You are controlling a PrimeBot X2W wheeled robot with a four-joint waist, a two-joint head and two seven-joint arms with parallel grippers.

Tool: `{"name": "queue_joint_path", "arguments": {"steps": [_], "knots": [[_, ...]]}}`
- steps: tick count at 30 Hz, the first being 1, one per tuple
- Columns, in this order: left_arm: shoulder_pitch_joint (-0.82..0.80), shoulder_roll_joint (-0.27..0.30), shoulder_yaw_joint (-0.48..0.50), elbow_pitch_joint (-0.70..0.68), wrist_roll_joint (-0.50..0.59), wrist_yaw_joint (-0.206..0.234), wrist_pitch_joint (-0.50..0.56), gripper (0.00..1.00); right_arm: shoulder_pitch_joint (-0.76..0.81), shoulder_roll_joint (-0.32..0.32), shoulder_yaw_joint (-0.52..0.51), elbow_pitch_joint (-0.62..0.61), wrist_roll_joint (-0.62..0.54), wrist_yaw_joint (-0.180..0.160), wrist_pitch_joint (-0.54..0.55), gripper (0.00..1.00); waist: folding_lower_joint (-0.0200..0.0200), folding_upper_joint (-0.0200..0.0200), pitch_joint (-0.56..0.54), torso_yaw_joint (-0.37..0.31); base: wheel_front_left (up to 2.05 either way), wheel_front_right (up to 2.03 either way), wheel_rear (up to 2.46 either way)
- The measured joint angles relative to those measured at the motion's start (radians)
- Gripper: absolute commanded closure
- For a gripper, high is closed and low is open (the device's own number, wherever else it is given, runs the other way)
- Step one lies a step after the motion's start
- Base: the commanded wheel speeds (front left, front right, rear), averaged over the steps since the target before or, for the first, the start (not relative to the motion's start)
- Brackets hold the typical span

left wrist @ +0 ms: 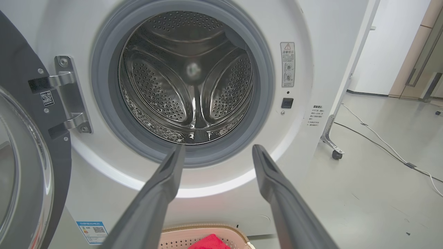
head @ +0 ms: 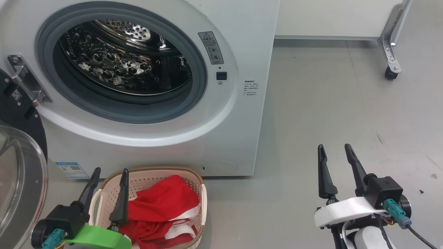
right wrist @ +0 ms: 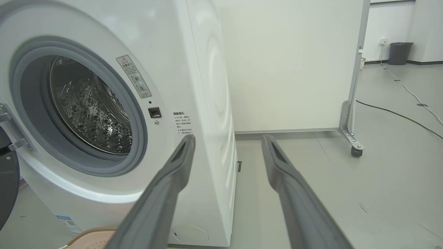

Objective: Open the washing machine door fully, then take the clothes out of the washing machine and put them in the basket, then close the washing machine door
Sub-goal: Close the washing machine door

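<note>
Head view: unloading is looking finished, with the door-closing step remaining.

The washing machine door (head: 19, 173) is standing swung wide open, just off the outer side of the left gripper (head: 111, 171). The steel drum (head: 121, 62) of the washing machine (head: 242, 131), up ahead of both grippers, is showing no fabric. The red clothes (head: 162, 204) are lying heaped in the basket (head: 193, 177), directly beneath and just beyond the left gripper. The left gripper and the right gripper (head: 333, 147) are both hovering with jaws spread wide, gripping nothing. The right one is hanging over bare floor (head: 311, 103), well apart from the basket.
</note>
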Motion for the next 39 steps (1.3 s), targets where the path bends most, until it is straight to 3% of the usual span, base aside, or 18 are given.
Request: {"name": "queue_joint_path", "arguments": {"steps": [39], "knots": [[0.003, 0.003, -0.009, -0.023, -0.001, 0.0, 0.0, 0.0, 0.0, 0.0, 0.003, 0.011, 0.0, 0.008, 0.0, 0.0, 0.0, 0.0, 0.012, 0.011, -1.14, 1.14, 0.0]]}}
